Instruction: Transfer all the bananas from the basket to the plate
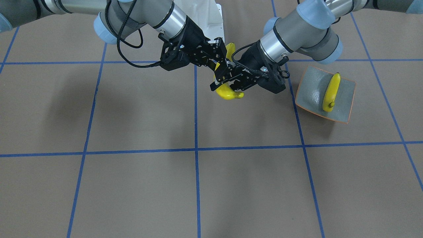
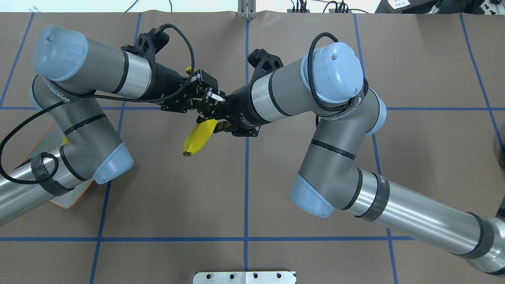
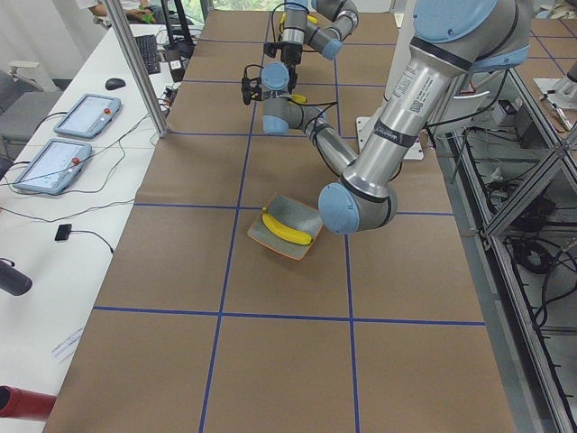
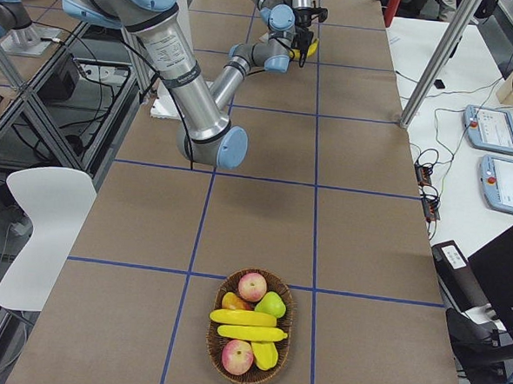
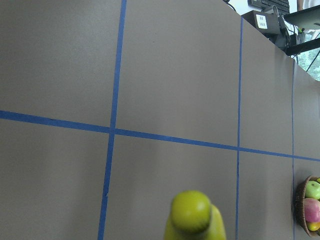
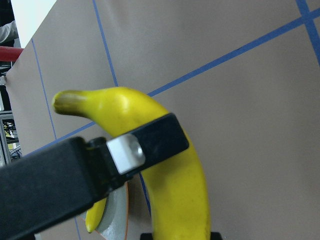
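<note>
Exterior front-facing view, asks A: who has the bright yellow glossy toy banana (image 1: 228, 95)?

B: The right arm, I judge. It hangs clear of the brown paper surface with blue tape lines (image 1: 132, 112), its long axis running from 12 to 6 o'clock. The left end effector (image 1: 222, 81) comes in from 3 o'clock and is closing on it. In the right wrist view one finger pad (image 6: 126, 152) lies flat on the skin. The right end effector (image 1: 222, 54) reaches in from 10 o'clock and grasps it just beside the left's fingers

A: And the squarish grey-blue plate with the thin orange rim (image 1: 309, 94)?

B: At 3 o'clock of the banana, near, so the left arm is the nearer one. Nothing stands between. Another yellow banana (image 1: 331, 92) lies along the plate's 3 o'clock half, and the 9 o'clock half is bare

A: What first?

B: The right end effector should probably let go before the left swings away. In the exterior right view two more bananas (image 4: 243, 317) lie in the brown wicker basket (image 4: 215, 342) at 6 o'clock among red apples (image 4: 252, 286), well apart from the end effectors at 12
</note>
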